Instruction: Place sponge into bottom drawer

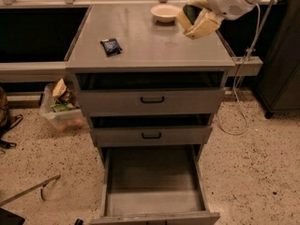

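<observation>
My gripper (192,25) hangs above the right rear part of the grey cabinet top (145,46), next to a pale bowl. Its cream fingers (205,26) are closed on the sponge (191,12), of which only a dark green strip shows between them. The bottom drawer (152,205) is pulled wide open at the foot of the cabinet, and its flat grey floor is bare. The gripper is well above the drawer and to the right of its middle.
A dark blue packet (111,46) lies on the left of the top. A pale bowl (165,12) stands at the rear. Two shallower drawers with black handles (152,99) sit slightly open above. A plastic bin (61,110) stands left, with a cable (236,107) and a dark cabinet (281,60) on the right.
</observation>
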You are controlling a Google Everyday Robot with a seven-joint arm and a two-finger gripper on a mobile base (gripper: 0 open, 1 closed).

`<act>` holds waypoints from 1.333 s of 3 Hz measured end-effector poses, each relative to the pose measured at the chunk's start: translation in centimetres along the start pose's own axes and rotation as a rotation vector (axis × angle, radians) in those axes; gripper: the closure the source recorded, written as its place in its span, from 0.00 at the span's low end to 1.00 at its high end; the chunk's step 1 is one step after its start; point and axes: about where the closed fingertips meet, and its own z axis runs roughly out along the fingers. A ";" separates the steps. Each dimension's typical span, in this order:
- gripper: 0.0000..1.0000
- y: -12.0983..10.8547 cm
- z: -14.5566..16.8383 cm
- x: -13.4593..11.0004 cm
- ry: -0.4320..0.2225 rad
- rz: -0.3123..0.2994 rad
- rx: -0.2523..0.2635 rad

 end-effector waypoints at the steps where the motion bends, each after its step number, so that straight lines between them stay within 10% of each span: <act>1: 1.00 4.9 0.0 -1.3 -0.062 0.015 -0.009; 3: 1.00 16.2 13.4 3.1 -0.160 0.012 -0.244; 4: 1.00 16.2 13.4 3.1 -0.160 0.012 -0.244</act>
